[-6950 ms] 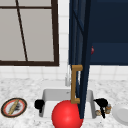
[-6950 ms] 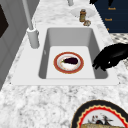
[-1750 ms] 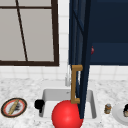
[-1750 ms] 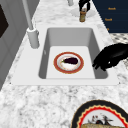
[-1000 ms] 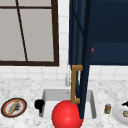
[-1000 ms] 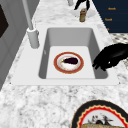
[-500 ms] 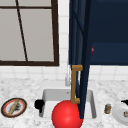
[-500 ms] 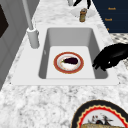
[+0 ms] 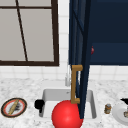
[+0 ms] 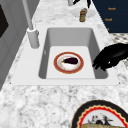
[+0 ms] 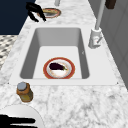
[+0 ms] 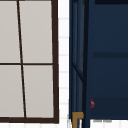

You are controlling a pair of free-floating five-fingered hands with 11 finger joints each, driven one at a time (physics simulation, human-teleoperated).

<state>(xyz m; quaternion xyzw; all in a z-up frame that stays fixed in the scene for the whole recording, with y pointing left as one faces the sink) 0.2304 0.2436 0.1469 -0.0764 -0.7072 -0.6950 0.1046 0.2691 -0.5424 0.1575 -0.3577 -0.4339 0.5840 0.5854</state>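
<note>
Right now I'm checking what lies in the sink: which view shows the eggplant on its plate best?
The right side view: the eggplant lies unobstructed on the red-rimmed plate. The left side view shows it too, further off. In the front view, the red ball covers that spot.

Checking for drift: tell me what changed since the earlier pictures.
The right hand moved rightward, from beside the jar to above the white plate, holding nothing. The left hand at the sink edge and the eggplant plate stayed put.
</note>
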